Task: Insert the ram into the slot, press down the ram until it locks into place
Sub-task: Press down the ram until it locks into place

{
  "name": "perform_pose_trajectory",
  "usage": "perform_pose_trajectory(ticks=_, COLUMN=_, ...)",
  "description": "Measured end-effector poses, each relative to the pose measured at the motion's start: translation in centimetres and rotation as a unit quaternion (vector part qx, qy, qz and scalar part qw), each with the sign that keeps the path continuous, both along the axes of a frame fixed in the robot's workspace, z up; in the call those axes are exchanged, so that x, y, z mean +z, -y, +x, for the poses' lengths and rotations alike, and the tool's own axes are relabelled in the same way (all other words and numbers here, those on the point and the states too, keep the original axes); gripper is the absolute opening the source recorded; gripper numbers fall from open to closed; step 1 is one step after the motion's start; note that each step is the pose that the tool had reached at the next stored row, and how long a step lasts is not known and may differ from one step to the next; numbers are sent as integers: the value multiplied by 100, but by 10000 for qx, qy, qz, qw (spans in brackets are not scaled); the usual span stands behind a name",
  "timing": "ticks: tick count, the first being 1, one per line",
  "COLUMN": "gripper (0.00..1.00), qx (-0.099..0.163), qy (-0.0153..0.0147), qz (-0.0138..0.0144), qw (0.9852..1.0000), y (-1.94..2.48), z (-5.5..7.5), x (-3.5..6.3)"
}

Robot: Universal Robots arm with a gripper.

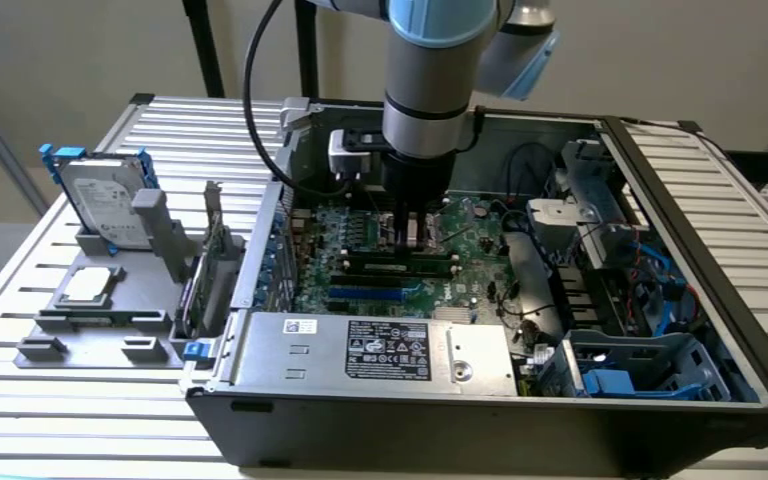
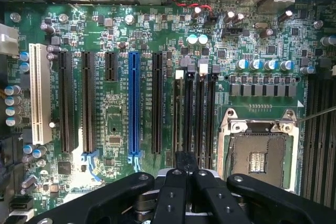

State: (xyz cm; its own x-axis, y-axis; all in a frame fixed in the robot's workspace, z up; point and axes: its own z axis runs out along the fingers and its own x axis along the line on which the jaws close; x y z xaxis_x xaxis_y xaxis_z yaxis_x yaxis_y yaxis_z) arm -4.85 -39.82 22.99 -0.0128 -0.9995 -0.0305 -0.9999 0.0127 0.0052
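The claw [image 1: 415, 235] reaches straight down into the open computer case [image 1: 704, 400], its fingers pressed together on the top edge of the ram [image 1: 402, 267], which lies lengthwise along the slot [image 1: 357, 270], apparently so the downward push spreads evenly. In the wrist view the closed claw [image 2: 185, 174] sits over the ram [image 2: 180, 119], edge-on in its slot [image 2: 179, 90] among parallel black sockets, right of the blue slot [image 2: 134, 103]. The motherboard [image 1: 344, 225] lies flat beneath. Left of the case, a hard drive [image 1: 101, 205] stands in a holder on the tabletop [image 1: 77, 400].
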Motion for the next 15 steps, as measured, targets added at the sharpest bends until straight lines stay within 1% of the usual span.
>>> perform_pose_trajectory(ticks=1, gripper=11, qx=0, qy=-3, qz=-8, qw=10000, y=2, z=-1, x=28)
perform_pose_trajectory(ticks=9, gripper=11, qx=0, qy=-4, qz=1, qw=10000, y=3, z=-1, x=228)
perform_pose_trajectory(ticks=11, gripper=11, qx=0, qy=-3, qz=2, qw=10000, y=2, z=-1, x=249)
perform_pose_trajectory(ticks=15, gripper=11, qx=1, qy=-3, qz=4, qw=10000, y=2, z=-1, x=248)
